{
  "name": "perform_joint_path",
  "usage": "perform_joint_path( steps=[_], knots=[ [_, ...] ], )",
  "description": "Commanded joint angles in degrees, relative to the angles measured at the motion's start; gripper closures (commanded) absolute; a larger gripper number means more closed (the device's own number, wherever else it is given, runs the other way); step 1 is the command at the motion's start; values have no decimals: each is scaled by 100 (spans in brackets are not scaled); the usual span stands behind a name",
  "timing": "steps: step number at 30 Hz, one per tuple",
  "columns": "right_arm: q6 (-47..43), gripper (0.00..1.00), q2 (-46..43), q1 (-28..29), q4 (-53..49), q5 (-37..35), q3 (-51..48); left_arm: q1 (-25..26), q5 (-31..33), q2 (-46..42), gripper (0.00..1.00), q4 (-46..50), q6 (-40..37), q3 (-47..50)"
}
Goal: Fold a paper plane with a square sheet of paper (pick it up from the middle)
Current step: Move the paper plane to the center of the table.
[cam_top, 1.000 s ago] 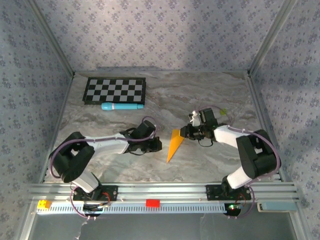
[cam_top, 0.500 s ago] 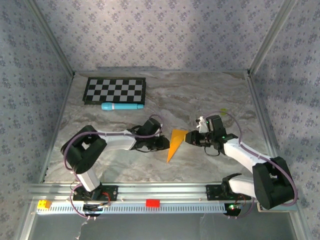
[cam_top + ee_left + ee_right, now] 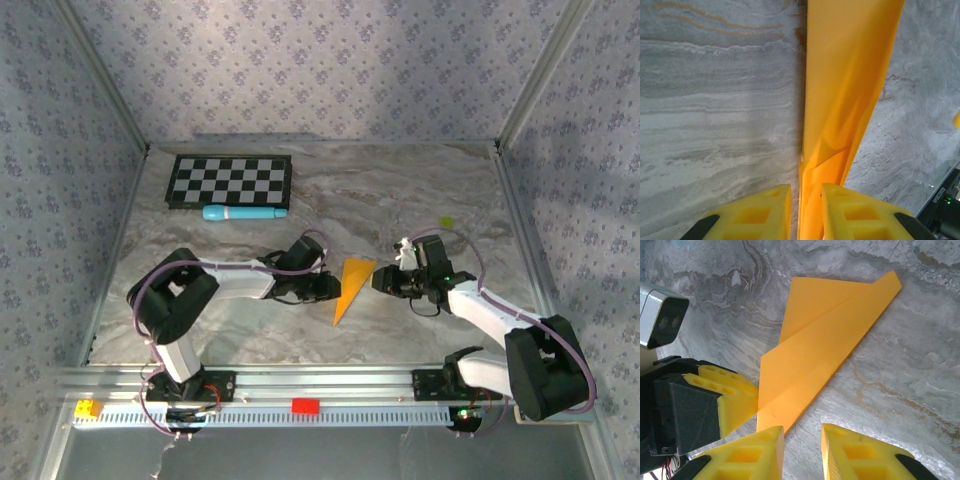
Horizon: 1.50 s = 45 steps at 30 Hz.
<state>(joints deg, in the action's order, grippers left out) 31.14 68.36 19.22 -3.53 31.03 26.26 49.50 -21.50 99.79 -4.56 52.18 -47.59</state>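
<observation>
Paper plane (image 3: 350, 287) seen flat on marbled table (image 3: 430, 190), between both claws, as slim orange dart with point toward near edge. Left gripper (image 3: 806, 202) set astride long folded edge, jaws narrowly parted. Whether paper is pinched or released cannot be told. Right gripper (image 3: 802, 445) parted, bare table seen in gap, nothing grasped, paper's edge just beside one finger.

Step judged: regrip for next fold. Edge best taken squarely, opposite side pinned down, centre crease held aligned, thin sheet not dragged.

No brand or label readable. Small print (image 3: 939, 192) on dark part too blurred.
</observation>
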Motion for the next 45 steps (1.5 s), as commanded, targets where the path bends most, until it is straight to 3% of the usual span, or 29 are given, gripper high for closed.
perform_joint_path(
  steps=[1,45],
  knots=[
    [111,73,16,-17,42,-55,-52,-27,-114,132,77,-49,-24,-149],
    [235,78,1451,594,679,131,185,-14,-726,549,84,-982,194,-193]
  ],
)
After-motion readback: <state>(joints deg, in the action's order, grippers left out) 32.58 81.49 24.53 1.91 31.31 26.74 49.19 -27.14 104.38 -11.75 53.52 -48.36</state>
